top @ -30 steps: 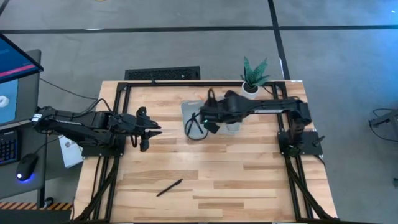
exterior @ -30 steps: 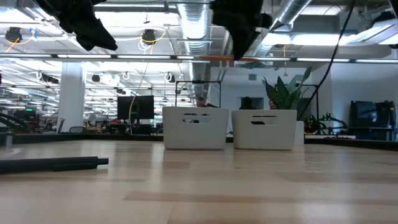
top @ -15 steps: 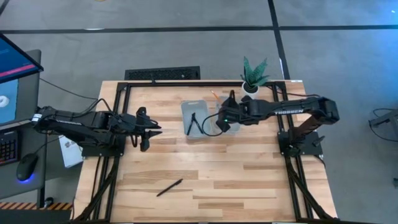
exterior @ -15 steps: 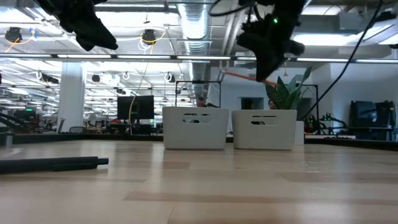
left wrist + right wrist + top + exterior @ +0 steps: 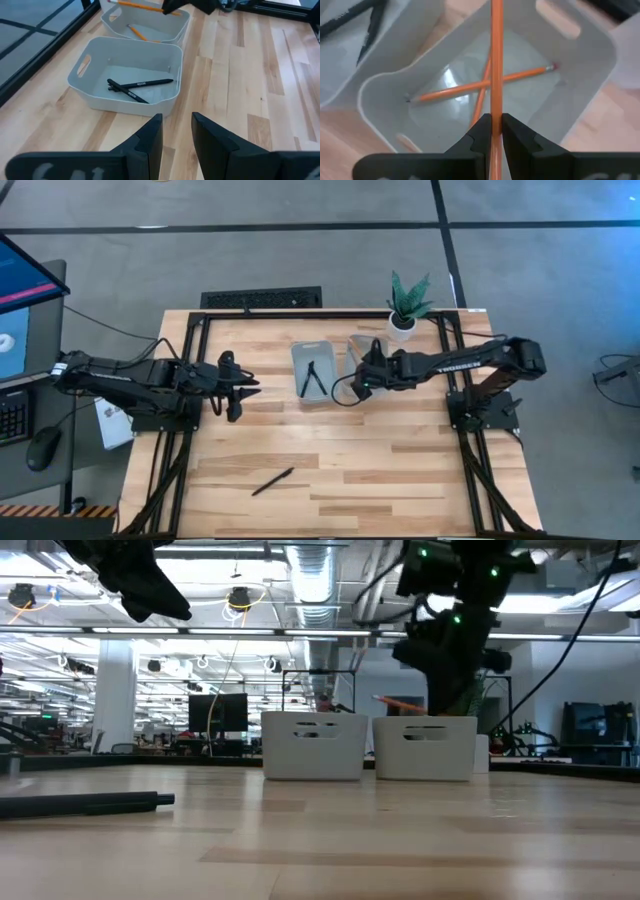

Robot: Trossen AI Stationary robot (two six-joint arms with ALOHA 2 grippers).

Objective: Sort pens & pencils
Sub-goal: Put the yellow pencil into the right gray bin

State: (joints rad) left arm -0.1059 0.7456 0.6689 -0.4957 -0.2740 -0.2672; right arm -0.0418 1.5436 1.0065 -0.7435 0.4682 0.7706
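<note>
Right wrist view gives us the relation that matters: the right pincer (image 5: 491,131) is clamped on an orange pencil (image 5: 496,60) whose long axis runs straight up the middle of the frame, directly over the open pencil tray (image 5: 580,65), where two more pencils (image 5: 470,86) lie crossed on the floor. So for us the target is straight beneath the held stick, and the release looks like a short lowering rather than a sideways reach. In the high view this tray (image 5: 358,342) sits upper centre, just beside the pen tray (image 5: 298,355), which holds two black pens (image 5: 310,376). A third pen (image 5: 272,481) lies alone on the desk (image 5: 400,470) at lower left, its axis slanting up to the right. We judge the left pincer (image 5: 238,388), hovering with its fingers narrowly parted at centre left, nearer to it.
</note>
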